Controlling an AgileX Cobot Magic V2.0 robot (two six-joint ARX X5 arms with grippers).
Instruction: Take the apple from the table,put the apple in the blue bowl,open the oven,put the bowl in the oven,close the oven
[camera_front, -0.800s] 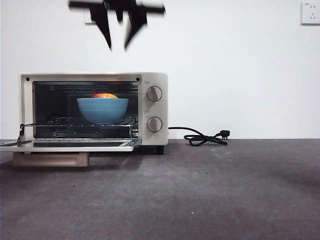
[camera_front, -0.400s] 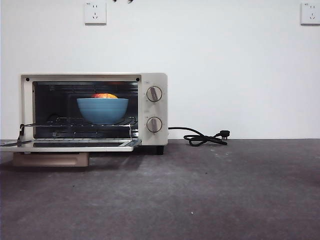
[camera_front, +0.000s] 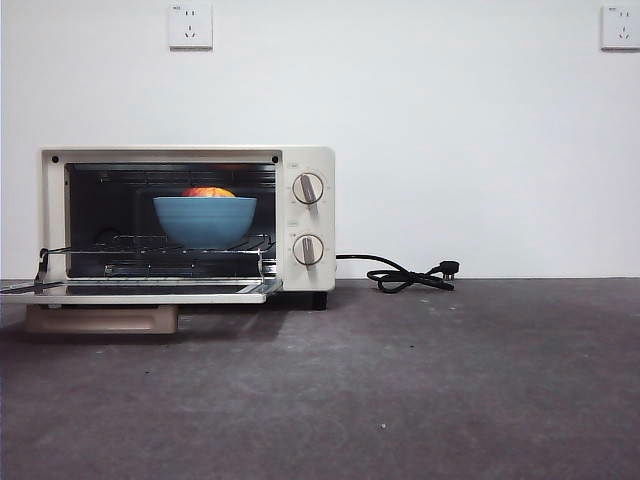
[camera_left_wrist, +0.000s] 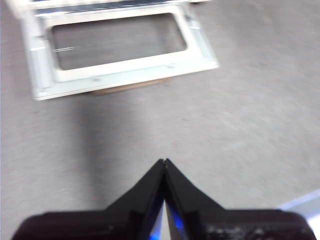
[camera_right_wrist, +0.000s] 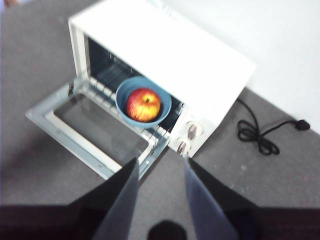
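Table (camera_front: 450, 380) bearing the oven (camera_front: 187, 222), door lowered flat. Blue bowl (camera_front: 205, 219) on the oven's wire rack, holding the apple (camera_front: 209, 191). Left gripper (camera_left_wrist: 164, 162): jaws pressed together above the table. Right gripper (camera_right_wrist: 160, 167): jaws spread, empty, above the oven.

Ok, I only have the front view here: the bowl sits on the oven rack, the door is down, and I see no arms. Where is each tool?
Observer: The right tool is up high above the table, in front of the oven, looking down on the apple in the blue bowl. Its jaws are open.
Operator: And the left one?
Observer: The left tool hangs over bare table in front of the dropped door, jaws shut, holding nothing.
Operator: Does anything lie on the door?
Observer: No, both wrist views show nothing resting on its glass panel or frame.
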